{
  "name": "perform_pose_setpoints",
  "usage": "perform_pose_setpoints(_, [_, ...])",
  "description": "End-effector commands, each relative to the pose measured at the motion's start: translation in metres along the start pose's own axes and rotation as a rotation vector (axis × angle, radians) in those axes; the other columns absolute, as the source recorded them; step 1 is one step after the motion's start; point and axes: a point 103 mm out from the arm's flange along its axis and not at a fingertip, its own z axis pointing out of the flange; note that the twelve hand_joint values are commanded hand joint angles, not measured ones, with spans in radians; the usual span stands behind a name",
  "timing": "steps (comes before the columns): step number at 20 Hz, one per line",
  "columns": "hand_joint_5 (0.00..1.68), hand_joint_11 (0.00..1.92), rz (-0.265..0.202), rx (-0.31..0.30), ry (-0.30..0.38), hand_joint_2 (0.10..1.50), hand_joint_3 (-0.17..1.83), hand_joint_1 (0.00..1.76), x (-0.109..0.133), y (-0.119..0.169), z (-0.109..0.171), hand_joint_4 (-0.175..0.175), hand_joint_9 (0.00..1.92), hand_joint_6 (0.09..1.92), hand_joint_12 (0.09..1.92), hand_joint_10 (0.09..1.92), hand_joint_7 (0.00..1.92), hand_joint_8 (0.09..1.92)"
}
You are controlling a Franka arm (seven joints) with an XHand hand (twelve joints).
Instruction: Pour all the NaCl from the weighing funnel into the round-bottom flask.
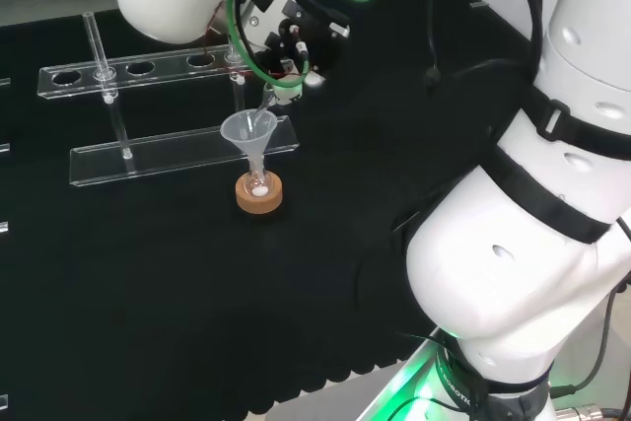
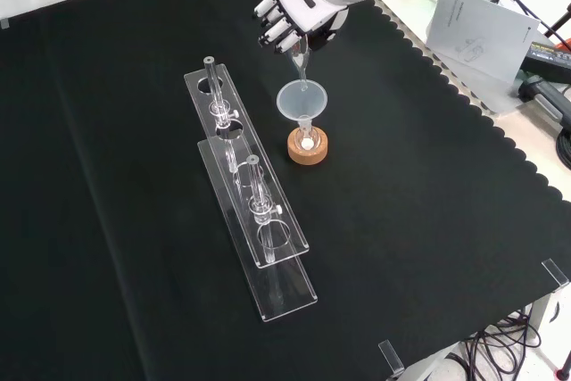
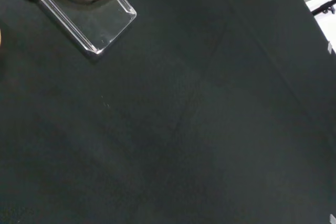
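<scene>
A small round-bottom flask (image 2: 307, 142) sits on a cork ring (image 2: 307, 149) with a clear plastic funnel (image 2: 302, 100) in its neck. White powder shows at the flask's bottom (image 1: 259, 188). The hand (image 2: 294, 17) hangs just above the funnel, its fingers curled round a thin clear weighing funnel (image 2: 300, 64) that is tipped steeply, spout down into the funnel's mouth. In the head view the weighing funnel (image 1: 269, 99) slants from the hand (image 1: 286, 46) down to the funnel (image 1: 249, 132) over the cork ring (image 1: 259, 194).
A long clear acrylic rack (image 2: 254, 211) with upright posts lies left of the flask in the front view, just behind it in the head view (image 1: 182, 150). The rack's corner (image 3: 102, 27) shows in the wrist view. Papers (image 2: 477, 28) lie beyond the cloth's scalloped edge.
</scene>
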Motion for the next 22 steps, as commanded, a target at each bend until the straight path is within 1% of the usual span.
perform_pose_setpoints(1, [1.27,0.93,0.0,0.002,-0.016,0.7,0.57,1.11,0.002,0.0,-0.003,0.175,1.21,0.65,0.94,0.16,0.75,0.62])
perform_pose_setpoints(3, [1.27,0.93,-0.001,0.007,-0.02,0.7,0.57,1.11,-0.001,0.001,0.0,0.175,1.21,0.65,0.94,0.16,0.75,0.62])
perform_pose_setpoints(9, [1.27,0.93,0.002,0.011,-0.037,0.7,0.57,1.11,0.002,0.001,-0.005,0.175,1.21,0.65,0.94,0.16,0.75,0.62])
perform_pose_setpoints(18, [1.27,0.93,0.004,0.023,-0.039,0.7,0.57,1.11,0.0,0.002,-0.003,0.175,1.21,0.65,0.94,0.16,0.75,0.62])
perform_pose_setpoints(20, [1.27,0.93,0.008,0.028,-0.058,0.7,0.57,1.11,0.008,0.002,-0.013,0.175,1.21,0.65,0.94,0.16,0.75,0.62])
perform_pose_setpoints(22, [1.27,0.93,0.007,0.025,-0.046,0.7,0.57,1.11,0.007,0.002,-0.012,0.175,1.21,0.65,0.94,0.15,0.75,0.62])
